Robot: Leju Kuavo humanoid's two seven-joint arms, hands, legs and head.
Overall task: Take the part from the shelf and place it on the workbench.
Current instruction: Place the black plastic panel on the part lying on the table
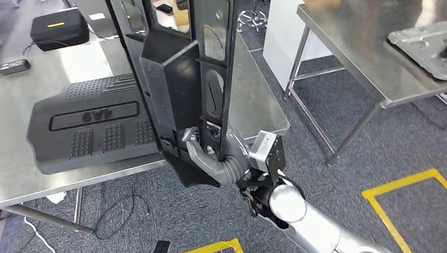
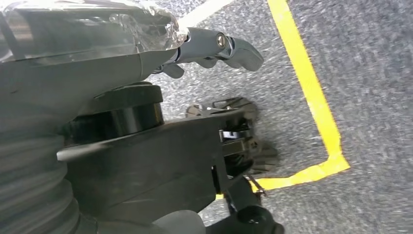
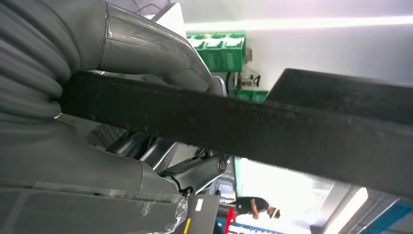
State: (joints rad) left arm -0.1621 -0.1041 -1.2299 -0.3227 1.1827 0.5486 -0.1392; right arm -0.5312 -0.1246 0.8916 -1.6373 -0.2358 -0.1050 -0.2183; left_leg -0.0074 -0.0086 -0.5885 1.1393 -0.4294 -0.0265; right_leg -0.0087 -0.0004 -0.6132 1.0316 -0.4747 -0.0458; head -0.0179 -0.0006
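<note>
The right hand (image 1: 211,155) grips the lower end of a long black part (image 1: 179,79), held upright with its long axis running toward 12 o'clock, above the steel surface's (image 1: 31,174) front edge. The left hand (image 2: 214,48), fingers loosely curled, holds nothing above the floor.

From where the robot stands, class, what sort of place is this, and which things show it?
Probably a factory or workshop floor: steel workbenches, yellow floor tape, and a black moulded part gripped by the right hand.
</note>
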